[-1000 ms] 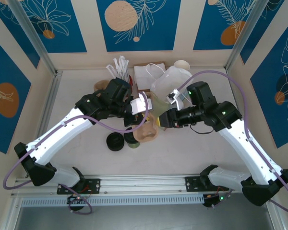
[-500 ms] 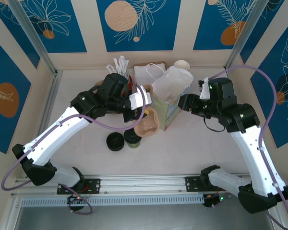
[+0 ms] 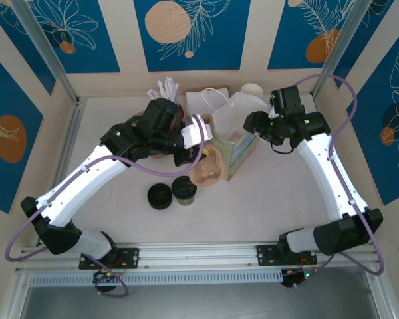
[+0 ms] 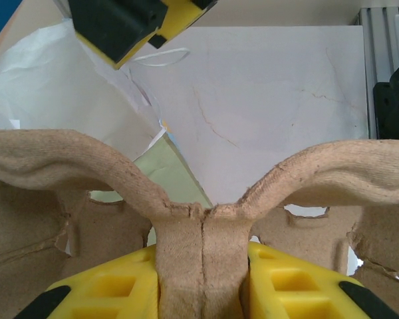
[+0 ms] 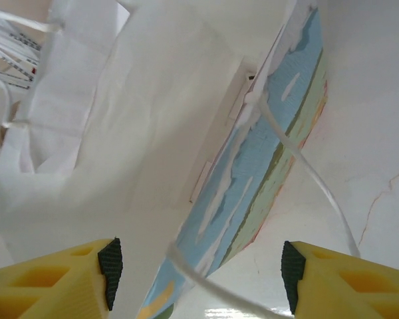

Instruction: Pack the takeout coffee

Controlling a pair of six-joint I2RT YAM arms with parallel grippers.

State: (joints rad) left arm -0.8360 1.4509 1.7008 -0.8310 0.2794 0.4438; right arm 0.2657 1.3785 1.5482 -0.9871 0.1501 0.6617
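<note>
Left gripper (image 4: pixel 203 279) pinching tan moulded-pulp cup carrier (image 4: pixel 66 156), white printed paper bag (image 5: pixel 120 133) before wide-spread right gripper (image 5: pixel 201 269), dark olive paper cup (image 3: pixel 184 189) base-side of left gripper.

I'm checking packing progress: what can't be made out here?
- Top view: the inside of the paper bag, hidden by its crumpled top.
- Left wrist view: the pockets of the cup carrier, cut off by both side edges.
- Top view: whether the cup wears a lid; too small to tell.
</note>
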